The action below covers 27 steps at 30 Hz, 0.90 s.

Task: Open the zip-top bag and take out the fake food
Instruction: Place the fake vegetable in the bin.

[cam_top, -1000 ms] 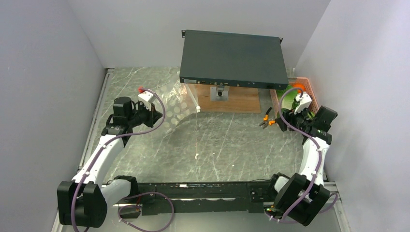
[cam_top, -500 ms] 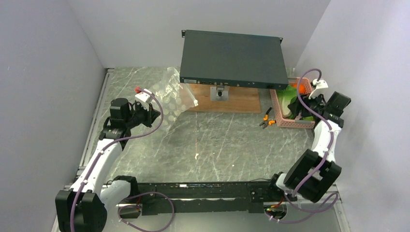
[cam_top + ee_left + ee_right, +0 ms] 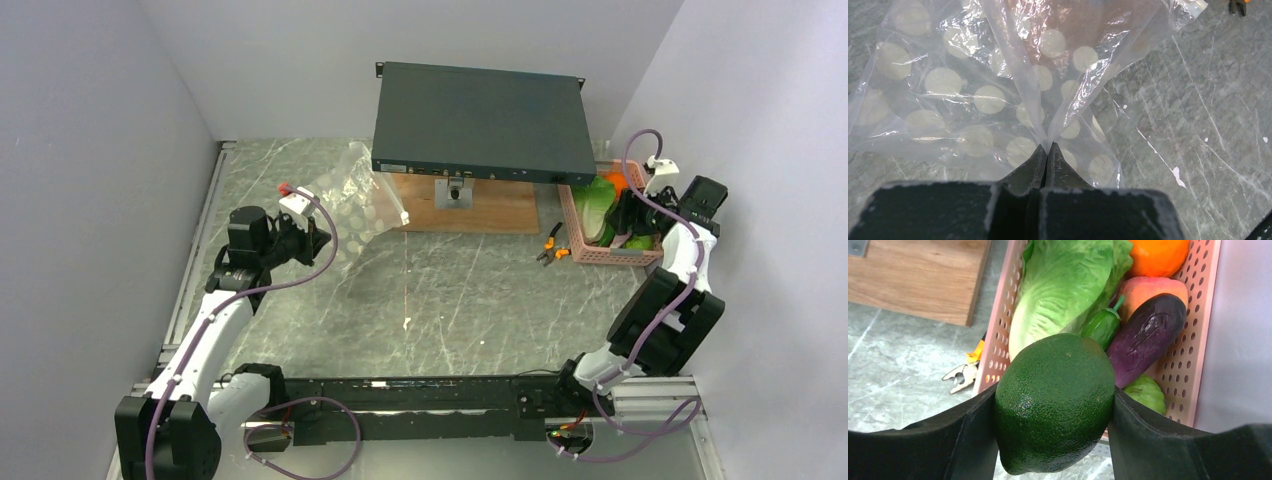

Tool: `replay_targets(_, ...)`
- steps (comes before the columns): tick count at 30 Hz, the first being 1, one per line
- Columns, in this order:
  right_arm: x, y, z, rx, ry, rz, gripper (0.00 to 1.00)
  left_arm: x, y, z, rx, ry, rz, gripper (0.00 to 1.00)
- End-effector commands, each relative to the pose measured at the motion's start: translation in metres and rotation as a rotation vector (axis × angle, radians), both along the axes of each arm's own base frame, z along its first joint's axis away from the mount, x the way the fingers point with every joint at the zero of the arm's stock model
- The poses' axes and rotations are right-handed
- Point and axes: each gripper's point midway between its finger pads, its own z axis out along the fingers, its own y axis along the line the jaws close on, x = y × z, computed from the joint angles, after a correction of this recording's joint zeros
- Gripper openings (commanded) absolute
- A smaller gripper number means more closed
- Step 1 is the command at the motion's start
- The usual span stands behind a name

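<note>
Marbled table (image 3: 450,290), pale walls (image 3: 280,60), left hand (image 3: 1047,150) pinching zip-top bag (image 3: 973,90), right hand (image 3: 1054,402) gripping green fruit (image 3: 1055,385), perhaps lime.

This is a robotics lab test cell. Plain pale wall panels (image 3: 100,150) close in a marble-patterned counter (image 3: 450,290) on three sides. At the counter's near edge, two white cabled arms (image 3: 215,320) are bolted to a black rail (image 3: 400,395). At its far edge, a dark rack-style equipment box (image 3: 480,120) stands over a wooden board (image 3: 500,210).
</note>
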Motion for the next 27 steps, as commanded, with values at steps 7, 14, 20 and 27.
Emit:
replay_targets(7, 0.004, -0.012, -0.017, -0.06, 0.082, 0.046, 0.21, 0.002, 0.002, 0.012, -0.009, -0.04, 0.01, 0.0)
replay_targets(14, 0.007, 0.0, -0.032, -0.081, 0.132, 0.119, 0.47, 0.0, 0.002, 0.009, -0.005, -0.03, 0.012, 0.0)
replay_targets(20, 0.004, 0.0, -0.033, -0.093, 0.138, 0.095, 0.99, 0.0, 0.004, 0.01, -0.002, -0.032, 0.018, 0.0)
replay_targets(27, 0.002, 0.0, -0.022, -0.102, 0.114, 0.064, 1.0, 0.0, 0.003, 0.01, -0.002, -0.027, 0.011, 0.0)
